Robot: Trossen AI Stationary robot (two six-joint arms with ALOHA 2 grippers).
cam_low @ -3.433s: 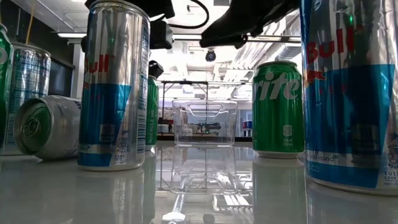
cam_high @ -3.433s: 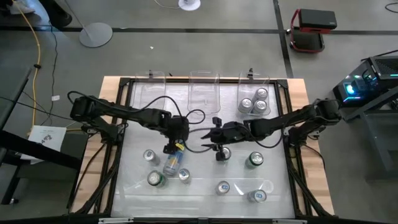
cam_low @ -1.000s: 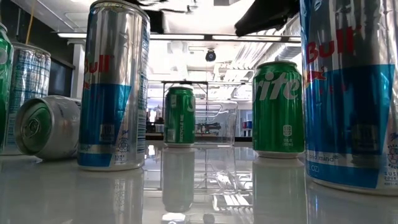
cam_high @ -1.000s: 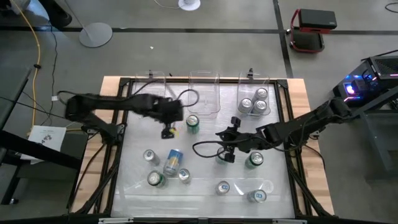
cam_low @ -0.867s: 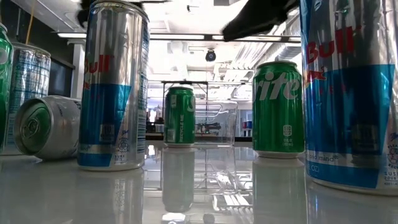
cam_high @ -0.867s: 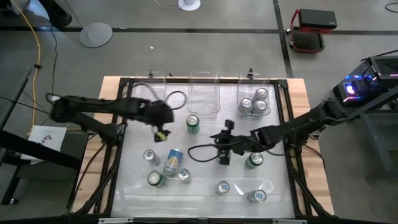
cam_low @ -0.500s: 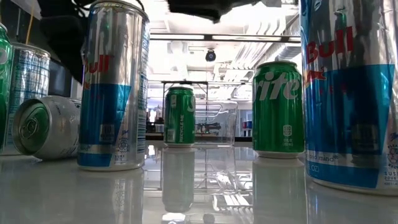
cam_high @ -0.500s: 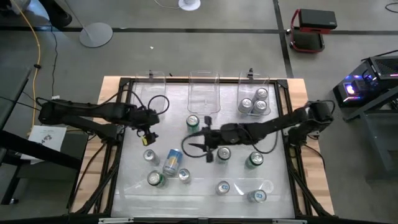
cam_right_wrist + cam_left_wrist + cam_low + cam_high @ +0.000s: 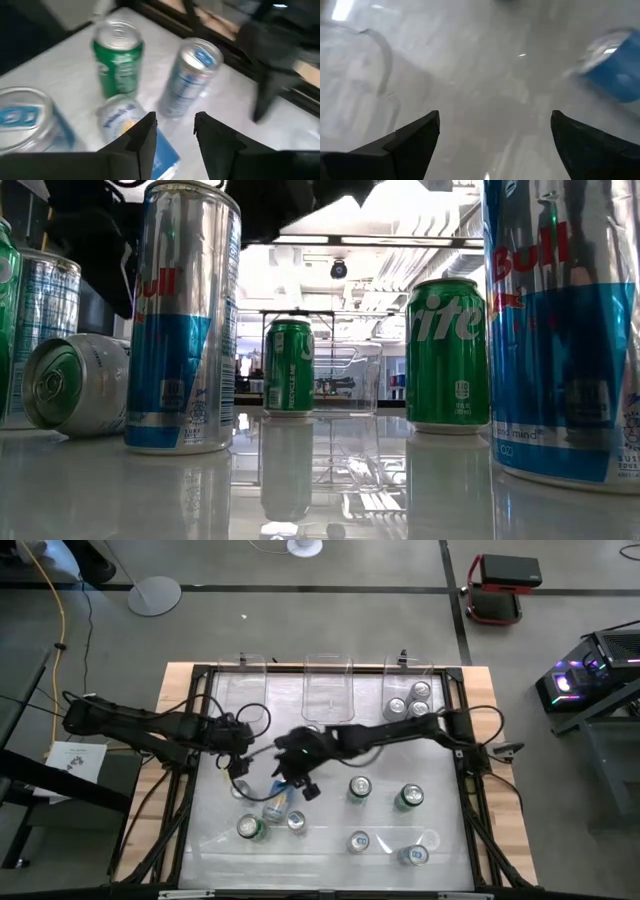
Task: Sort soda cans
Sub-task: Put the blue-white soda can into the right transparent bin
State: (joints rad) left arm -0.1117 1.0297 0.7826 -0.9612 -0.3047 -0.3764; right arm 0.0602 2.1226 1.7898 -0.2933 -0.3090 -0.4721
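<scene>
my right gripper reaches far across to the left half of the table and hangs just over the tipped silver-and-blue can lying on its side there. my fingers stand partly apart, one on each side of that can's end in my wrist view, and i cannot tell whether they touch it; nothing is lifted. just past it stand a green can and a slim silver-and-blue can, with another blue-topped can close by.

my left gripper sits near the table's left edge, fingers spread wide and empty, over bare white surface, with a blurred blue can off to one side.

from above, three silver cans are in the far right clear bin; the middle bin and left bin hold none that i can see. on the right half stand a silver-topped can, a green one, and two near the front edge. one green can stands in front of the middle bin.
</scene>
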